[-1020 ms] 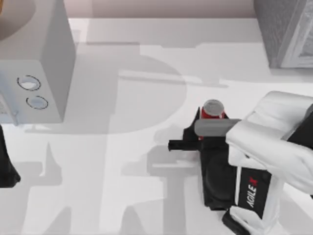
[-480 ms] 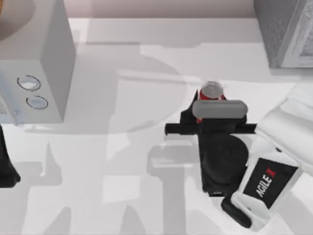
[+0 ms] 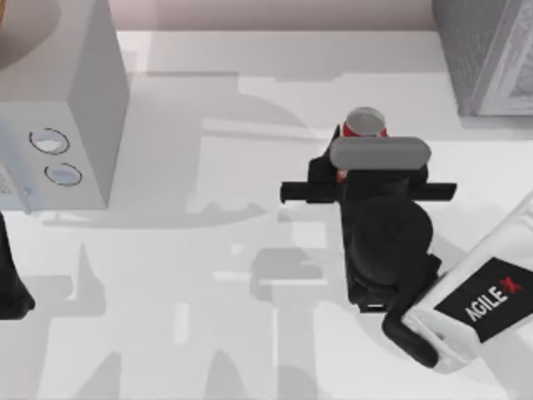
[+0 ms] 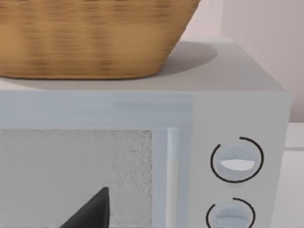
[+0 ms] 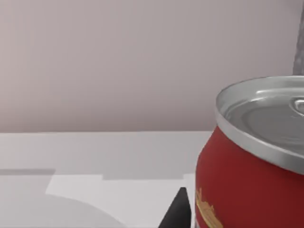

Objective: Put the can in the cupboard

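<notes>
Right tool [image 3: 360, 150] clamped on the can [image 3: 364, 122], held in the right half of the counter [image 3: 216, 100], toward the far side. Can is upright, silver top up, red wall partly hidden under the grey bar of the wrist camera mount. In the right wrist view the can [image 5: 251, 175] sits very close, red body with a yellow-orange picture on the label, no readable text; one dark fingertip [image 5: 176, 211] shows just beside it. White forearm shell of the right arm reads "AGILEX" in white on black with a red X [image 3: 497, 294]. That arm comes in from the near right corner, slanting up and left, black wrist pointing toward the far edge.

Cupboard [image 3: 487, 54] stands at the far right corner, dark-grey speckled, lighter framed door panel facing left-front; can is near it but apart, to its left and nearer.

Left tool [image 3: 12, 283] parked at the left edge, cannot tell its state. Its wrist view faces the microwave [image 4: 142, 156], two round dials, wicker basket [image 4: 95, 38] on top.
</notes>
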Robot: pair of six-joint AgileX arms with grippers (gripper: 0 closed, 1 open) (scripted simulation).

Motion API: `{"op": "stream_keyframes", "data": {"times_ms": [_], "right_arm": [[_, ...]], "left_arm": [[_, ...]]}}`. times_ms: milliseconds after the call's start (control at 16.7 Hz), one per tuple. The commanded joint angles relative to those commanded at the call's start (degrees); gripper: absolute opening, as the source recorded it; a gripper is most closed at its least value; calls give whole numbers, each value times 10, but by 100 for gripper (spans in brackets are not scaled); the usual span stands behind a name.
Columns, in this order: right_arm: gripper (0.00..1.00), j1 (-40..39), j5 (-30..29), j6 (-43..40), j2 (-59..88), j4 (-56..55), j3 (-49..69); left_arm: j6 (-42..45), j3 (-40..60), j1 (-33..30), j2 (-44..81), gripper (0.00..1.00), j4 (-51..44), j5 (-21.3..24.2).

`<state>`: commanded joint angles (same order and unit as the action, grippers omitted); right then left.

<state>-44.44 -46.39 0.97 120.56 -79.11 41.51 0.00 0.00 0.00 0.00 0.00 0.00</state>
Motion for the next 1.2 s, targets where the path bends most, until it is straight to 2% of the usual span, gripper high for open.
{"op": "stream_keyframes", "data": {"times_ms": [660,1200], "right_arm": [[0,-3,1,1,-154,150,-9],[0,12,12,2,-176,172,-18]], "left_arm": [[0,0,0,0,100,0,0],[0,0,0,0,100,0,0]]}}
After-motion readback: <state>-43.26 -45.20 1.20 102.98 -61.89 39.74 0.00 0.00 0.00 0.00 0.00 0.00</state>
